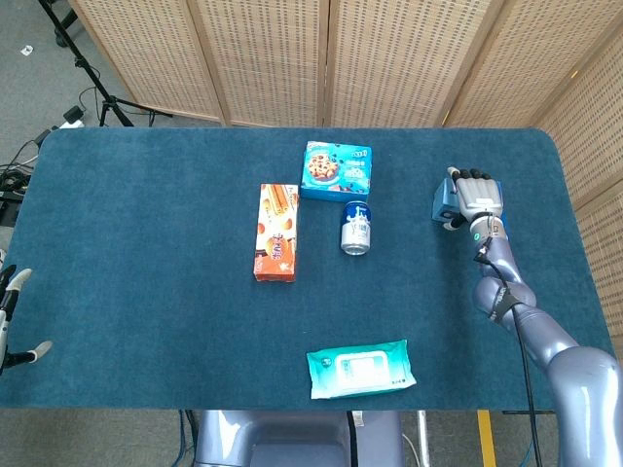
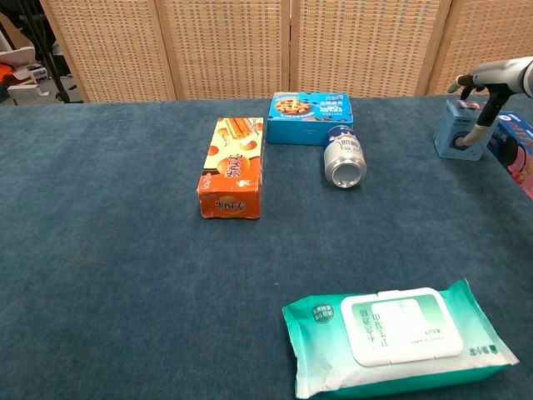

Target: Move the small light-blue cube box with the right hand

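Near the surface's right edge, the small light-blue cube box sits under the right robot hand, fingers draped over it; whether they clamp it is unclear. Probably light, stiff cardboard: grip opposite side faces.

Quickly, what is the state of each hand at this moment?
Left hand: only fingertips show at the table's left edge, apart, holding nothing; open.
Right hand: over the small light-blue box, fingers around it; whether it grips cannot be told.
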{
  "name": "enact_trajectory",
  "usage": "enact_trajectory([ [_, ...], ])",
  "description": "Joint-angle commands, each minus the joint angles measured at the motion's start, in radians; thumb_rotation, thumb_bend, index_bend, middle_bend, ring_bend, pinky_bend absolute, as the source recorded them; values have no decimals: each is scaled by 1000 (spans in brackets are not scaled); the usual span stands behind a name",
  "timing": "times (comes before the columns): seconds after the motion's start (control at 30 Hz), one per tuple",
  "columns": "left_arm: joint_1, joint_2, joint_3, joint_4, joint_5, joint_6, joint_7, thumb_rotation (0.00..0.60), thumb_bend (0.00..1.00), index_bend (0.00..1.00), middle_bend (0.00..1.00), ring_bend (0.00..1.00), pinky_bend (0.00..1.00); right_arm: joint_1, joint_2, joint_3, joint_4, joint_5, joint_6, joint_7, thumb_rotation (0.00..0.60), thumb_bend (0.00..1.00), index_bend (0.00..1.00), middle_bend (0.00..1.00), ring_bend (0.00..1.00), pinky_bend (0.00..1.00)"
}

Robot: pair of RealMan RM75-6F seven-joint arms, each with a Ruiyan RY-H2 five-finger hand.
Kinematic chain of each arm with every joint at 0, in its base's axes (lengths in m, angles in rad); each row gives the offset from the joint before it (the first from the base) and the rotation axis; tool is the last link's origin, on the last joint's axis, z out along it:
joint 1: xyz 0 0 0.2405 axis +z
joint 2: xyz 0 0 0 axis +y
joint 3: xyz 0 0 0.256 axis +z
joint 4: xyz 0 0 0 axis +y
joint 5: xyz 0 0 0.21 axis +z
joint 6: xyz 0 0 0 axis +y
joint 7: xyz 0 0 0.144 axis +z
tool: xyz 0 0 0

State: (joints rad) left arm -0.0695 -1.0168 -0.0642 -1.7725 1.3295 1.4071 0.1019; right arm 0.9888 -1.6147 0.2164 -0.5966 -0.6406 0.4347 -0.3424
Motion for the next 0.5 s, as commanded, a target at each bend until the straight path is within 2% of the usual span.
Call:
enact_trajectory([
  [0.03, -2, -2, -1, 0, -6, -2, 6, 600, 0, 0, 0, 0, 0, 5, -82, -6, 123, -53, 23, 23, 600, 0, 166, 309, 210, 182],
  [0.13, -2, -4, -3, 0, -14, -2, 9, 600, 0, 0, 0, 0, 0, 5, -131, 3, 198, -109, 47, 79, 600, 12, 342, 460, 310, 246],
  [0.2, -3, -5, -3, 1, -16, -3, 10, 600, 0, 0, 0, 0, 0, 2, -145, 5, 223, -148, 57, 118, 600, 58, 403, 512, 349, 273],
  [0.3, -4, -5, -1, -1, -15, -4, 12, 600, 0, 0, 0, 0, 0, 0, -152, 6, 243, -203, 75, 173, 600, 141, 427, 536, 364, 284],
  [0.37, -4, -4, 0, -2, -12, -4, 11, 600, 0, 0, 0, 0, 0, -5, -145, 7, 237, -243, 96, 218, 600, 159, 430, 538, 365, 284],
  [0.5, -2, 3, 6, -4, 4, -1, -4, 600, 0, 0, 0, 0, 0, -27, -81, 9, 148, -327, 186, 309, 600, 231, 430, 538, 365, 284],
])
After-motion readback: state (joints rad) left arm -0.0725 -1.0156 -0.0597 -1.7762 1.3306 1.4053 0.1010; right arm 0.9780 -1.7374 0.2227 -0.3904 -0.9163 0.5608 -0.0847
